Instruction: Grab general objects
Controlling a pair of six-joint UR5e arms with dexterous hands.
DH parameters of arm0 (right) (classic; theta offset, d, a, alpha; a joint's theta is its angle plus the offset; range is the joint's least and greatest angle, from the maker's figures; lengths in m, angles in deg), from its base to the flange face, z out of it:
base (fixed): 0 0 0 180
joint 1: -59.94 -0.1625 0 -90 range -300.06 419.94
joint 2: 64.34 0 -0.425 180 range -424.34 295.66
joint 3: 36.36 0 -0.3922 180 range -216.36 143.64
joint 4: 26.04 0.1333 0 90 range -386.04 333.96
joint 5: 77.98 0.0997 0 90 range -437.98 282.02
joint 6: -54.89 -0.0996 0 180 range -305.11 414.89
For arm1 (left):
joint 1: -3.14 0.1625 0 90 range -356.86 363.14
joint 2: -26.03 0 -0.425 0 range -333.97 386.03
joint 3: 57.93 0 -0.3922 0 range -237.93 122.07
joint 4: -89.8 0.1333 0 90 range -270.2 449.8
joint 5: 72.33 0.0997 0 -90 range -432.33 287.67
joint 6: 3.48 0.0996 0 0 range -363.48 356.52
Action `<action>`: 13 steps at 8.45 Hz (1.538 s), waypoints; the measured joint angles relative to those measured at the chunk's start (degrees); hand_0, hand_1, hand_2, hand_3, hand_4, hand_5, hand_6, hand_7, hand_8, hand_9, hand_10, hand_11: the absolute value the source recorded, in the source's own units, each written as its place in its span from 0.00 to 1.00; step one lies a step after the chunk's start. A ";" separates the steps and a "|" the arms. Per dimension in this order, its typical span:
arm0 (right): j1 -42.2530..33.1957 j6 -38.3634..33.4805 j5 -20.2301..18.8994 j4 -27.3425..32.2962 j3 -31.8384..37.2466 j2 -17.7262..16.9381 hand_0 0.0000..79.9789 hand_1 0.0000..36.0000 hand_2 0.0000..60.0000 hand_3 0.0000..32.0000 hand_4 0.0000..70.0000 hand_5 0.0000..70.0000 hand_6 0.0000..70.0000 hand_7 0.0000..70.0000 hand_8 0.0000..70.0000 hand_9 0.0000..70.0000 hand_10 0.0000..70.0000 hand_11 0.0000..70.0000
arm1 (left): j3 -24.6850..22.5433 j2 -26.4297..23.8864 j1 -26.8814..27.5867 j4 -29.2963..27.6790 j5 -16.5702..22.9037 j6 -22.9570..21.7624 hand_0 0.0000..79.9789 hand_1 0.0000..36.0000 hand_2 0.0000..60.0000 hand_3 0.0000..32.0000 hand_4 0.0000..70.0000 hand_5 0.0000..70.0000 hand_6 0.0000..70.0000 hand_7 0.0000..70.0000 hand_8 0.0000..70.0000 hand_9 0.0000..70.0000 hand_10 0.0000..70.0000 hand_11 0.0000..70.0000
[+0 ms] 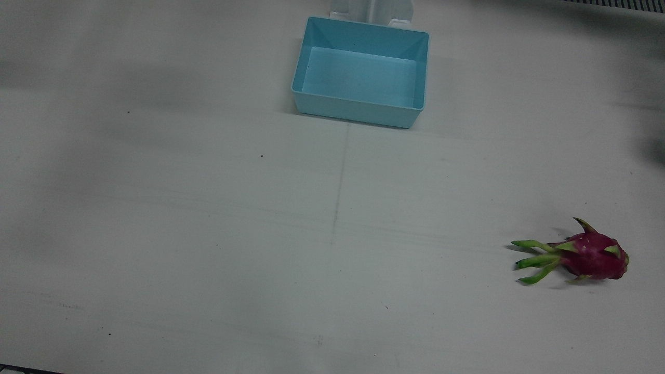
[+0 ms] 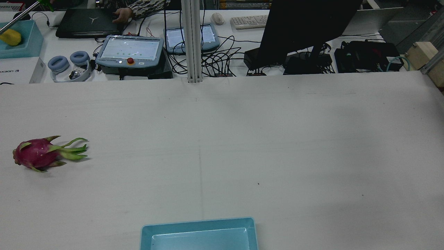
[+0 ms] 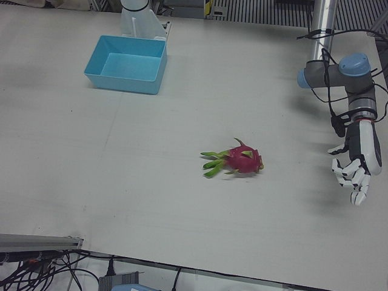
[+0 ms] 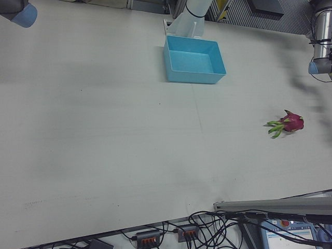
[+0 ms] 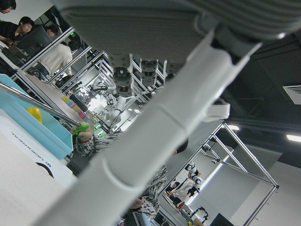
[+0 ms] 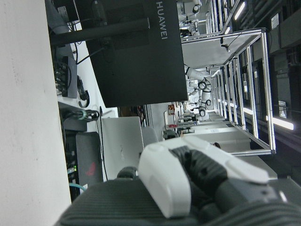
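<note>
A magenta dragon fruit (image 1: 592, 255) with green leafy tips lies on its side on the white table, on the robot's left half; it also shows in the rear view (image 2: 38, 153), the left-front view (image 3: 239, 160) and the right-front view (image 4: 289, 123). My left hand (image 3: 354, 167) hangs open and empty above the table's edge, well to the side of the fruit, fingers pointing sideways. Of my right hand only a finger (image 6: 188, 174) close to the lens shows in its own view, facing a dark monitor; the fixed views show just an elbow of that arm (image 4: 21, 13).
A light-blue open bin (image 1: 360, 72) stands at the robot's side of the table, between the arm pedestals; its rim shows in the rear view (image 2: 197, 224). Beyond the far table edge are a monitor, tablets, cables and a keyboard.
</note>
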 measured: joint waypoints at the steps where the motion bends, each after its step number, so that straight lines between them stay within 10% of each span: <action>1: 0.00 0.00 0.00 0.00 -0.01 0.00 0.00 0.00 0.00 0.00 0.00 0.00 0.00 0.00 0.00 0.00 0.00 0.00 | -6.64 4.28 -0.08 2.85 0.12 0.57 1.00 1.00 1.00 0.34 0.12 0.00 0.00 0.34 0.00 0.05 0.00 0.00; 3: 0.00 0.00 0.00 0.00 -0.01 0.00 0.00 0.00 0.00 0.00 0.00 0.00 0.00 0.00 0.00 0.00 0.00 0.00 | -20.85 12.07 -1.08 9.99 6.32 6.11 1.00 1.00 1.00 0.36 0.04 0.00 0.00 0.30 0.00 0.04 0.00 0.00; 8: 0.00 0.00 0.02 0.00 -0.01 -0.01 0.00 0.00 0.00 0.00 0.00 0.00 0.00 0.00 0.00 0.00 0.00 0.00 | -36.53 15.20 -6.21 26.51 16.72 21.54 1.00 1.00 1.00 0.39 0.19 0.00 0.00 0.44 0.00 0.07 0.00 0.00; 9: 0.00 0.00 0.03 0.00 -0.01 0.00 0.00 0.00 0.00 0.00 0.00 0.00 0.00 0.00 0.00 0.00 0.00 0.00 | -37.53 14.94 -4.87 28.81 16.86 24.82 1.00 1.00 1.00 0.38 0.19 0.06 0.00 0.46 0.00 0.07 0.00 0.00; 10: 0.00 0.00 0.04 0.00 -0.01 -0.01 0.00 0.00 0.00 0.00 0.00 0.00 0.00 0.00 0.00 0.00 0.00 0.00 | -37.96 14.38 -2.76 30.24 16.63 27.75 0.96 1.00 1.00 0.18 0.22 0.50 0.00 0.47 0.00 0.07 0.00 0.00; 11: 0.00 0.00 0.04 0.00 -0.01 -0.01 0.00 0.00 0.00 0.00 0.00 0.00 0.00 0.00 0.00 0.00 0.00 0.00 | -38.08 13.43 -1.29 31.47 16.24 29.45 0.00 0.53 1.00 0.00 0.24 1.00 0.00 0.47 0.00 0.07 0.00 0.00; 12: 0.00 0.00 0.02 0.00 -0.01 -0.01 0.00 0.00 0.00 0.00 0.00 0.00 0.00 0.00 0.00 0.00 0.00 0.00 | -38.10 12.41 -0.25 32.31 15.90 30.75 0.00 0.32 1.00 0.00 0.26 1.00 0.00 0.50 0.00 0.08 0.00 0.00; 13: 0.00 0.00 0.03 0.00 -0.01 -0.01 0.00 0.00 0.00 0.00 0.00 0.00 0.00 0.00 0.00 0.00 0.00 0.00 | -38.16 11.76 0.78 32.50 15.57 31.56 0.00 0.33 1.00 0.00 0.28 1.00 0.00 0.50 0.00 0.08 0.00 0.00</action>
